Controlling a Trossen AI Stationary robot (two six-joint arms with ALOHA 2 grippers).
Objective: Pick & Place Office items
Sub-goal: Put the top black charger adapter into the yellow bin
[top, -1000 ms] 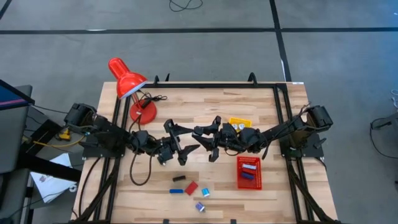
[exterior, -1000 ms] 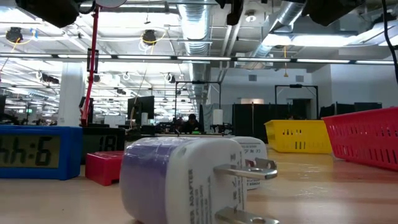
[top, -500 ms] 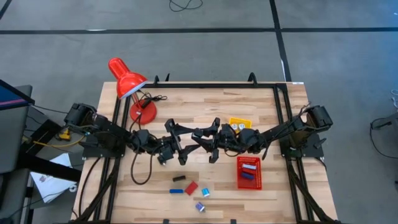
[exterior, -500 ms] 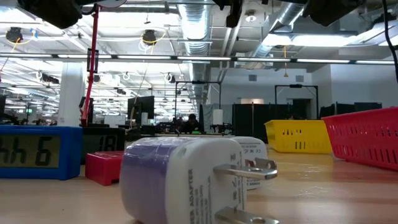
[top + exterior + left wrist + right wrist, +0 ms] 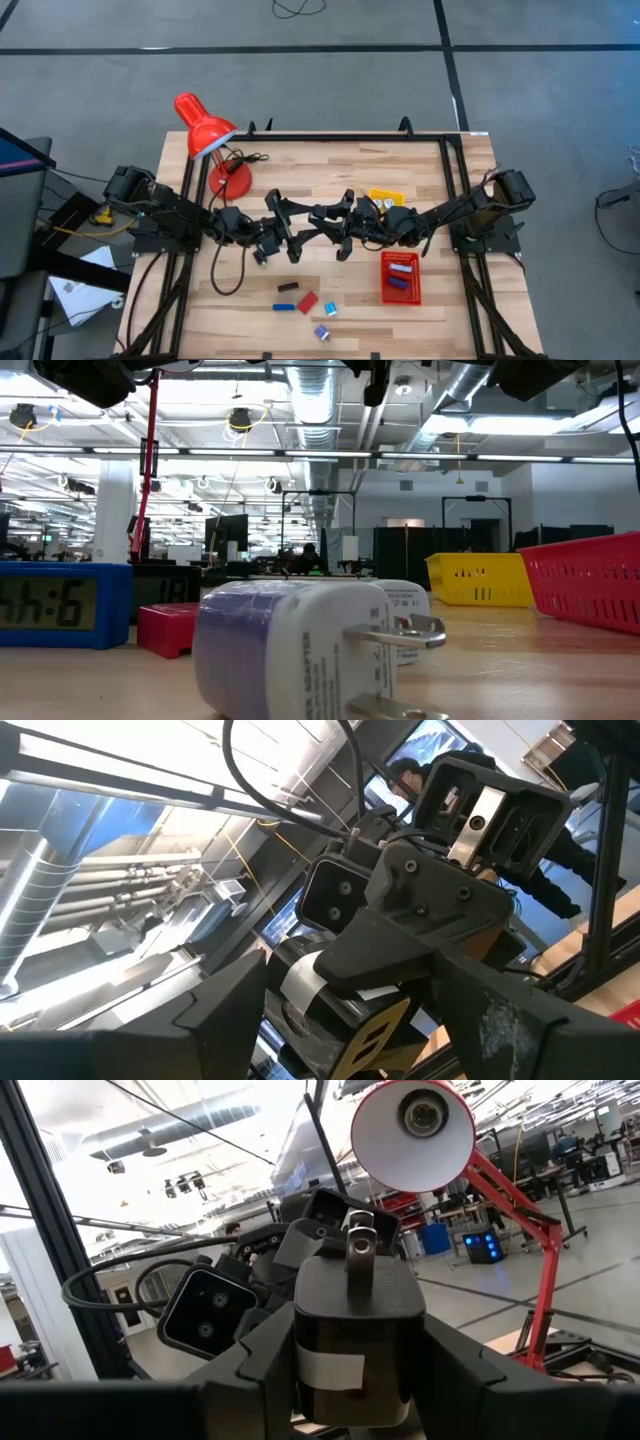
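Wooden table (image 5: 300,170) fills the middle; both arms meet above its centre; right gripper (image 5: 355,1380) clamps a black charger (image 5: 352,1330), left gripper (image 5: 290,228) spread around it; loose items (image 5: 305,302) lie near; red basket (image 5: 400,292) at right.

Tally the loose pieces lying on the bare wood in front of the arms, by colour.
black bar: 1
blue bar: 1
red block: 1
light-blue bit: 1
purple-and-white adapter: 1
Total: 5

pale planked wood table (image 5: 330,170), glossy red lamp (image 5: 205,130) — mesh plastic basket (image 5: 400,278)
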